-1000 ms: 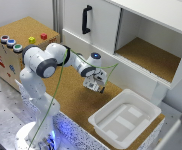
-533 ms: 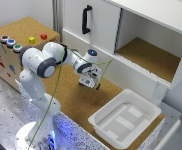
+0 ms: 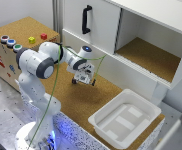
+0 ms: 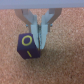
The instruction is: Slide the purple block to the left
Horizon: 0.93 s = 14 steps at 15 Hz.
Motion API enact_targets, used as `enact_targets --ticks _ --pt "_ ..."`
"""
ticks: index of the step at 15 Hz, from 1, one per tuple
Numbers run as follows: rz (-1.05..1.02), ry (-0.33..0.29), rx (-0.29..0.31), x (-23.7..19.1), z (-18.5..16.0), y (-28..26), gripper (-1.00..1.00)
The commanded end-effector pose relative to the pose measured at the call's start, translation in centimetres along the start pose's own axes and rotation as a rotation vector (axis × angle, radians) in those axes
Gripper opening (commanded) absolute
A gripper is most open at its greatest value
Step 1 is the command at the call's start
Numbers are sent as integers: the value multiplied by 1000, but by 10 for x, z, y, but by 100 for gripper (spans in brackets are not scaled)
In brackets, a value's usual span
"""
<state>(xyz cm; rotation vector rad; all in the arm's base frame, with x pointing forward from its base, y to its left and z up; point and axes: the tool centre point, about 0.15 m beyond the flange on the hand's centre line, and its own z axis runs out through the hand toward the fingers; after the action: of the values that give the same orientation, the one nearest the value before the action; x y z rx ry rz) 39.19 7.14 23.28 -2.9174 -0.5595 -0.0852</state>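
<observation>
My end effector (image 4: 38, 36) is down low over the cork surface (image 3: 91, 107), fingers (image 4: 46, 27) shut w/ no gap between them. The purple block (image 4: 28, 46) sits on the cork right at the fingertips, touching or nearly touching one finger; it's not btwn them, just beside. In the exterior view the block is hidden under my end effector (image 3: 84, 80), which hangs in front of the cabinet (image 3: 98, 25), well apart from the white tray (image 3: 107, 131).

Handling guess: block looks tiny, hard, v. light; a small rigid cube w/ yellow markings on its faces. Should slide easily on cork, but cork is grippy, so a high push could tip or roll it. Best contact: flat side face, low down, finger square to it. No pinch needed, a side push should do. It's small enough to slip out past a fingertip if contact is off-centre.
</observation>
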Motion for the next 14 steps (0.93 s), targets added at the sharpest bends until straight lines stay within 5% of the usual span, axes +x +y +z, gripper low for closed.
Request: enact_targets --ticks 1,14 --pt "103 12 -114 -29 -44 -2 100" --pt "139 -3 -123 -14 -59 -14 100"
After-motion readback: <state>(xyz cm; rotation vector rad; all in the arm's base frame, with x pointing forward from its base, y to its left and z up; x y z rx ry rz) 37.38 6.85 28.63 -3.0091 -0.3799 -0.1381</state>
